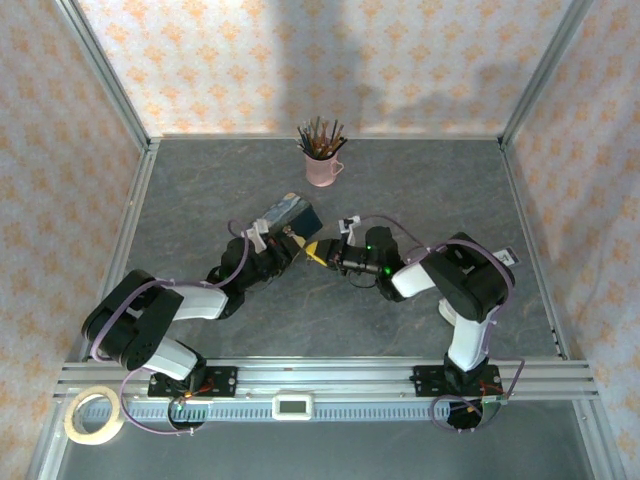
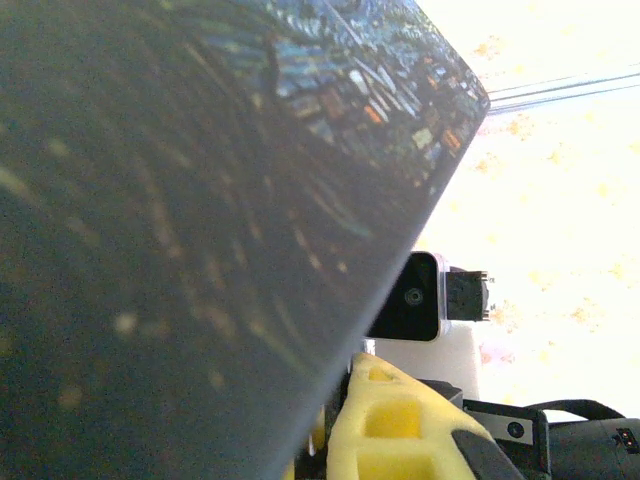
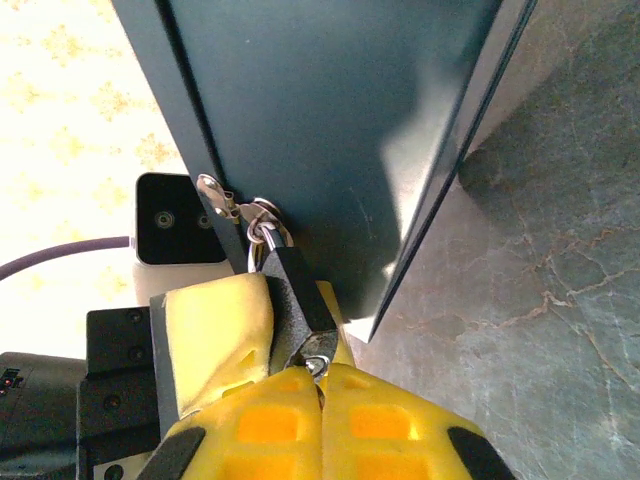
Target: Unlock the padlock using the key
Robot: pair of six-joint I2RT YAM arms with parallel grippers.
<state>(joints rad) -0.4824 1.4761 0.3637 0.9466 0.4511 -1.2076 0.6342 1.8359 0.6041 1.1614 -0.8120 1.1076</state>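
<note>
The dark, boxy, silver-shackled padlock (image 3: 295, 300) is hung from the blue tin (image 3: 330, 120); the key (image 3: 318, 366) is pinched by the right gripper (image 3: 322, 388)

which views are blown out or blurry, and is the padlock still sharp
Left wrist: the blue tin sits very close, dark and out of focus, and the wallpaper behind is blown out. Right wrist: wallpaper washed out, a glare patch on the tin, but the padlock is sharp. Top external: evenly lit, shadows on the back wall.
</note>
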